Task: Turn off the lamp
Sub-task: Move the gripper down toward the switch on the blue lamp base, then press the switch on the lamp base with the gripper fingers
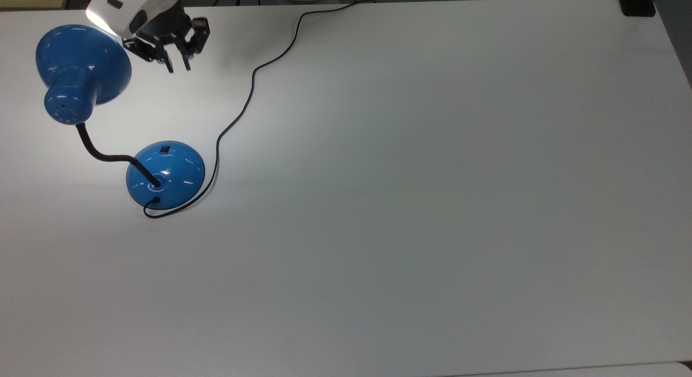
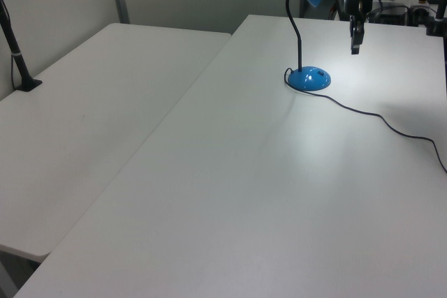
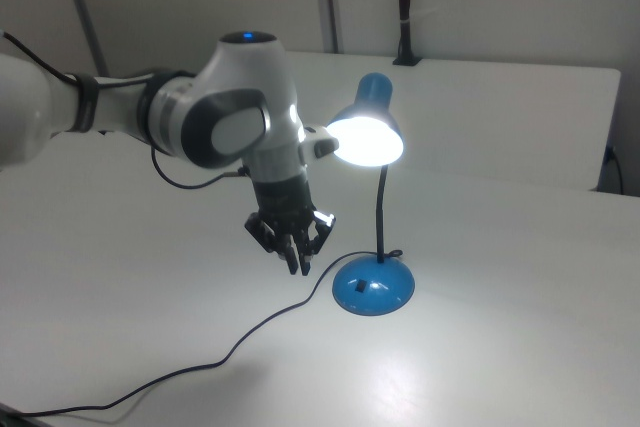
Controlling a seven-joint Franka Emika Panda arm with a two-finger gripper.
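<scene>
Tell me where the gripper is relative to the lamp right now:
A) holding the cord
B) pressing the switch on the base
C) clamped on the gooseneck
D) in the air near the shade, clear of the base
D: the gripper hangs beside the shade, apart from the base, touching nothing on the lit lamp.

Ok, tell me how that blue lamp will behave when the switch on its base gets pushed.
The lamp probably stays put: its base is broad, domed and flat on the table. The glossy dome may let the gripper skid off the small switch. The shade on its thin gooseneck may wobble.
</scene>
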